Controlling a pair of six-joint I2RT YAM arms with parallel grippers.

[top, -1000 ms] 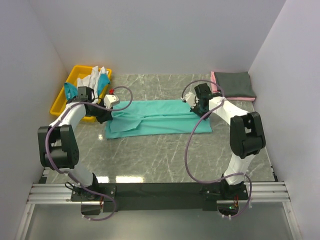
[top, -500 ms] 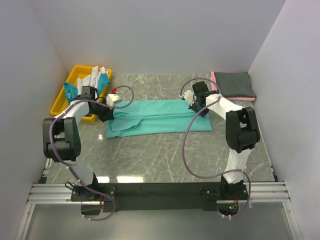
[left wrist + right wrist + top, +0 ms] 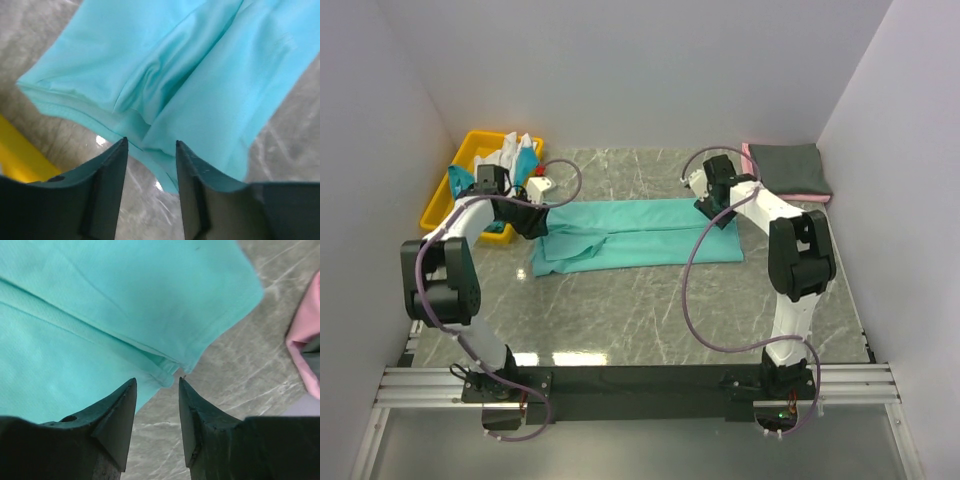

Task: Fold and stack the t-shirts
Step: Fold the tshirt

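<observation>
A sea-green t-shirt (image 3: 640, 232) lies flat on the table, folded lengthwise into a long strip. My left gripper (image 3: 532, 224) is open over its left end; in the left wrist view (image 3: 151, 145) the shirt's hem (image 3: 150, 100) lies just past the fingertips. My right gripper (image 3: 718, 211) is open over the shirt's right end; in the right wrist view (image 3: 157, 382) the middle of its right edge lies between and beyond the tips. A folded dark grey shirt (image 3: 788, 160) rests on a pink one (image 3: 790, 192) at the back right.
A yellow bin (image 3: 438, 202) at the back left holds white (image 3: 505, 155) and teal (image 3: 527, 165) shirts; its edge shows in the left wrist view (image 3: 20, 160). The pink shirt's edge (image 3: 305, 345) is close to my right gripper. White walls enclose the table on three sides.
Both grippers have shifted a little toward the back edge of the sea-green shirt. The shirt itself has not moved.
</observation>
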